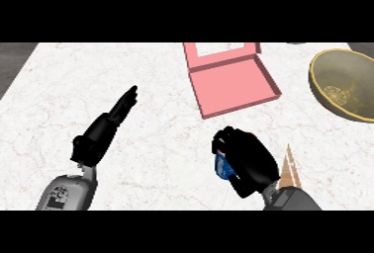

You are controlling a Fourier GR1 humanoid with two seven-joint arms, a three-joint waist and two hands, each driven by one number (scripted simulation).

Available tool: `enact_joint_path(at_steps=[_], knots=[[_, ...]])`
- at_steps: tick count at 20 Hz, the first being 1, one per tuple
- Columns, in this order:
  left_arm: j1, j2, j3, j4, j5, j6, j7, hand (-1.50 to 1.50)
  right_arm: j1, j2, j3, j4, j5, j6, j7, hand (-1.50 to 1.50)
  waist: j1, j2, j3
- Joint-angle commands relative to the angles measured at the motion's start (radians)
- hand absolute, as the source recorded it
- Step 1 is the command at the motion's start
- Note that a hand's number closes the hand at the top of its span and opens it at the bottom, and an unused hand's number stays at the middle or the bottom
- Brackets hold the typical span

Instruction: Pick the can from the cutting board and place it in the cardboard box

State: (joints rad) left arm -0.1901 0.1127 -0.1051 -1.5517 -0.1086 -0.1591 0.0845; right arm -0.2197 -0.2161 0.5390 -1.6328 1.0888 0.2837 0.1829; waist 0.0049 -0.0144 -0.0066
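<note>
Presently one can (223, 167) – right hand (247, 160) curled round it; left hand (106, 128) straight-fingered; one pink box (234, 86).

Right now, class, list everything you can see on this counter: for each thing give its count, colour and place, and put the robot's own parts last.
counter: one, white marbled, fills most of the view.
cardboard box: one, pink, open with lid up, upper middle of the counter.
bowl: one, dull gold, right edge, partly cut off.
cutting board: one, light wood, only a thin sliver shows beside the right forearm.
can: one, blue with a white patch, lower middle, mostly hidden inside the right hand.
left hand: one, black, fingers straight, left of centre, holding nothing.
right hand: one, black, curled round the can.
forearms: two, grey, lower edge.
</note>
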Motion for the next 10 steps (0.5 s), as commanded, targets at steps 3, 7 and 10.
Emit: enact_joint_path(at_steps=[3,7,10], knots=[[-0.038,0.002,0.032,0.049,-0.003,-0.012,0.005,0.0,0.018,-0.002,0.004,0.002,0.07,-0.092,-0.097,1.5,-0.006,0.014,0.007],[0.008,-0.034,-0.025,-0.042,-0.041,0.015,0.048,0.0,-0.052,0.009,-0.073,-0.016,0.082,-0.128,-0.112,1.5,-0.003,0.014,0.007],[-0.003,-0.002,0.02,0.054,-0.026,-0.014,-0.044,0.0,0.028,-0.02,-0.075,-0.217,0.06,-0.097,-0.1,1.5,-0.012,0.013,0.006]])
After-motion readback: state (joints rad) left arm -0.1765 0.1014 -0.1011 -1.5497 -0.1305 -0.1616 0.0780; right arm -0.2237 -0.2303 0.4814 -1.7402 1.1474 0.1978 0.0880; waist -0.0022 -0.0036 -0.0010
